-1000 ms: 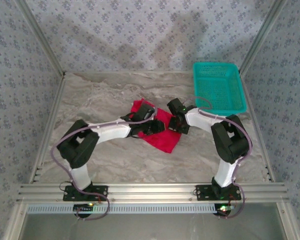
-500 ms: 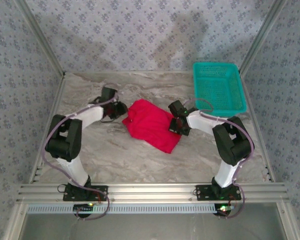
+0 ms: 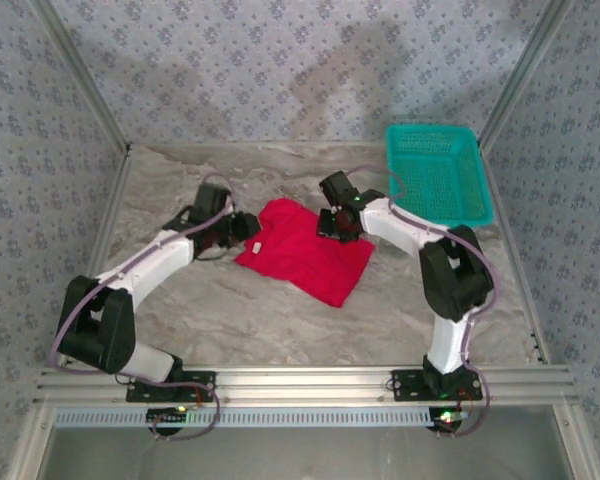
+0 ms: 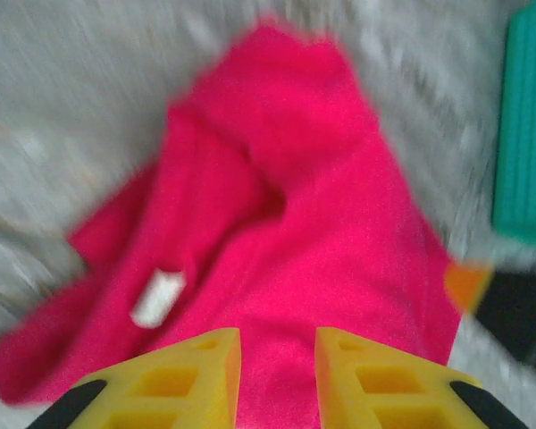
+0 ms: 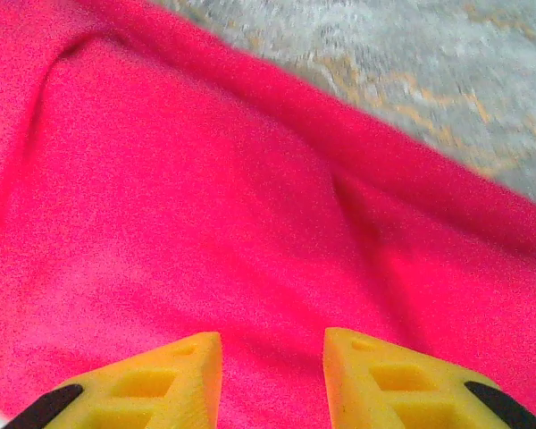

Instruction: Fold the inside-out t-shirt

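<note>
T-shirt (image 3: 305, 250) now flatter, wider; right jaws newly apart, empty; left jaws slightly apart, empty, at its left edge

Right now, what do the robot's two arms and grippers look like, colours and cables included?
Both the left arm and right arm have white links, black joints and a pale lilac cable looped along them. The left gripper and right gripper have yellow wedge-shaped fingers with hollow cells and black backing.

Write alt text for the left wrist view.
A crumpled red t-shirt lies on a grey marbled table, its small white tag showing. The left gripper, slightly open, is at the bottom edge; a teal basket is at the right.
</note>
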### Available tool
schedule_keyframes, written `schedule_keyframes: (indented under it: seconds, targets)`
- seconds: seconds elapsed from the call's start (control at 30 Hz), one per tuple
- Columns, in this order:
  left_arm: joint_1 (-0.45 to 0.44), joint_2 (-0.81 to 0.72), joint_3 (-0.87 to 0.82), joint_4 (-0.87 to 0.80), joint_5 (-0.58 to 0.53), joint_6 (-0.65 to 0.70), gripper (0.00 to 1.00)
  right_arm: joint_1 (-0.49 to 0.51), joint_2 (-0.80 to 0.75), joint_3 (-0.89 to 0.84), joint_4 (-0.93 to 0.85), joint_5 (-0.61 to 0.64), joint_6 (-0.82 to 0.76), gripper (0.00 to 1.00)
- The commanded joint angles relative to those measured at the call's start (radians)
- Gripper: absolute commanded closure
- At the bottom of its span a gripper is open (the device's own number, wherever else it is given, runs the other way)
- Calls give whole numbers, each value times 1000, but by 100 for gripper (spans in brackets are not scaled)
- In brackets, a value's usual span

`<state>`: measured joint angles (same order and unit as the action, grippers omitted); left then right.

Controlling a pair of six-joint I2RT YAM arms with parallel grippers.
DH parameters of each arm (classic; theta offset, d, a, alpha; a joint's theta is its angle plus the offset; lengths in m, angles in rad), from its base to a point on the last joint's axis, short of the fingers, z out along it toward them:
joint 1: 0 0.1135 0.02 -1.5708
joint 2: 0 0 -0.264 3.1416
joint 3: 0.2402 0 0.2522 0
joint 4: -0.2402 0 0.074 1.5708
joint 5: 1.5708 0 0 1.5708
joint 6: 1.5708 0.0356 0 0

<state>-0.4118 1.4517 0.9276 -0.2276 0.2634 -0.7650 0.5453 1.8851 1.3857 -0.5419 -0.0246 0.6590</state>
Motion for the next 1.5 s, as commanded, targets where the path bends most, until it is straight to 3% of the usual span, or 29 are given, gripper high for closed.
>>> schedule_keyframes:
  seconds: [0.0, 0.13, 0.27, 0.37, 0.47, 0.53, 0.67, 0.83, 1.03, 1.13, 1.3, 1.37, 1.47]
  targets:
    - [-23, 31, -83, 117, 65, -93, 72, -27, 108, 29, -41, -45, -55, 64]
    - [5, 105, -94, 141, 96, -66, 72, 23, 101, -31, -93, -3, -1, 64]
    - [67, 169, 4, 42, 85, 74, 71, 153, -28, -173, -73, 26, 144, 65]
    - [89, 172, 81, -55, 23, 187, 63, 221, -160, -185, -96, 96, 191, 55]
    - [107, 154, 102, -98, 37, 232, 56, 185, -236, -151, -86, 103, 74, 27]
    - [115, 132, 80, -98, 69, 234, 55, 135, -227, -132, -16, 25, -69, 13]
    - [120, 57, -1, -84, 108, 241, 48, 46, -79, -16, 7, -76, -298, 6]
    - [134, -75, -117, -51, 94, 206, 44, 22, 115, 158, -34, -79, -374, 5]
    - [140, -139, -224, 1, 105, 129, 43, 21, 283, 286, -46, -115, -385, 12]
    - [139, -122, -269, 63, 124, 94, 43, 20, 327, 303, -49, -143, -373, 32]
    - [134, -47, -280, 195, 152, 58, 41, -5, 272, 205, -7, -173, -311, 79]
    - [123, -3, -266, 245, 155, 47, 39, -25, 230, 131, 52, -195, -279, 84]
    - [101, 77, -230, 316, 161, 31, 38, -36, 216, 96, 73, -216, -273, 84]
